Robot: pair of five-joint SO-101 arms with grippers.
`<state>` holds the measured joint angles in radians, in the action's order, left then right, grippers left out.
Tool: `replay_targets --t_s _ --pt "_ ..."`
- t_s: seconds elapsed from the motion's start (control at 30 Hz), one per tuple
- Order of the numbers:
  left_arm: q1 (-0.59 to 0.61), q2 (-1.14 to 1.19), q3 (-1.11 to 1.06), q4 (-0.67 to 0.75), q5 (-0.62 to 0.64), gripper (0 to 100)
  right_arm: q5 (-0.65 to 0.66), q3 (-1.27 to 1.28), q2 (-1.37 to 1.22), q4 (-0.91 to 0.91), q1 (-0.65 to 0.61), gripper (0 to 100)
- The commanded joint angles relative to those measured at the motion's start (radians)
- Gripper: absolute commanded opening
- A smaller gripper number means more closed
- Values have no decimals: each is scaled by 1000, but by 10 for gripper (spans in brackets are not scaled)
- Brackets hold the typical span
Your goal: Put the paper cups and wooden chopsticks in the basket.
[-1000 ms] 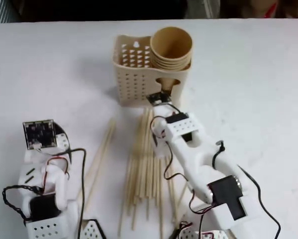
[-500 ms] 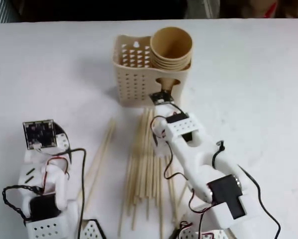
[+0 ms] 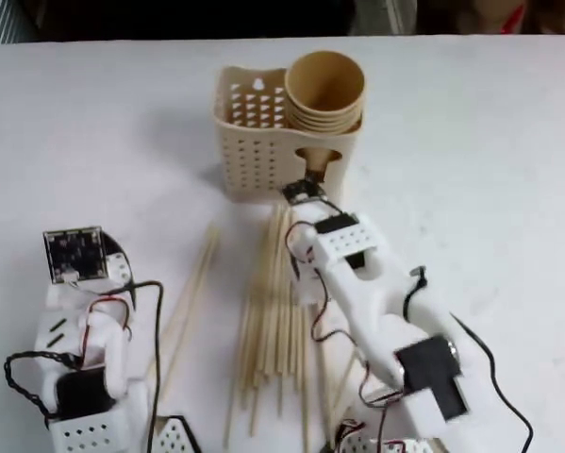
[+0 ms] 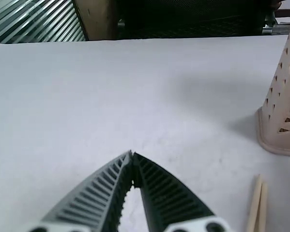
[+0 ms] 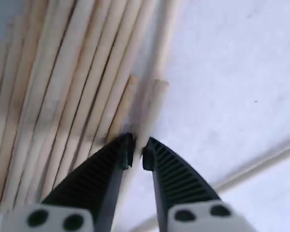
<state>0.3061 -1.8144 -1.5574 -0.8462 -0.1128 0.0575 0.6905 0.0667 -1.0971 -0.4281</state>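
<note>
High view, reading from your left: the left arm (image 3: 79, 321) sits folded near the front edge of the white tabletop (image 3: 480, 142), right beside two of the chopsticks you have to collect. In its wrist view the left claw (image 4: 132, 154) is closed, tips touching and holding nothing, poised over bare tabletop with a corner of the basket (image 4: 282, 96) off to one side. Next along you have two stray chopsticks (image 3: 192, 283) lying side by side at a slant, apart from the rest. Beside them the main bundle of wooden chopsticks (image 3: 273, 311) lies flat, running lengthwise from the front of the tabletop up towards the basket (image 3: 254, 151); none of the sticks is inside it. The basket stands upright towards the back, and the paper cups (image 3: 325, 90) are already nested in a stack in its right-hand end, mouths up. The right arm (image 3: 376, 293) stretches over the right side of the bundle, its wrist close in front of the basket. In the right wrist view the right claw (image 5: 137, 144) is drawn to a narrow slit low over the sticks, and the outer chopstick (image 5: 152, 104) at the edge of the bundle runs straight into that slit, caught between the tips, while its neighbours lie against one jaw's outer side.
</note>
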Motion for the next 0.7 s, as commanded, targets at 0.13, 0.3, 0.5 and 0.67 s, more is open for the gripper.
replay_targets --t_s 0.13,0.3,0.5,0.67 --pt "7 -10 6 26 -11 24 11 -14 277 -130 -8 19" --pt "7 -10 6 26 -11 24 11 -15 305 -159 -10 19" --pt "7 -10 6 26 -11 24 11 -72 375 -225 -13 19" --pt "5 -10 6 26 -11 24 9 -242 572 -331 -33 19"
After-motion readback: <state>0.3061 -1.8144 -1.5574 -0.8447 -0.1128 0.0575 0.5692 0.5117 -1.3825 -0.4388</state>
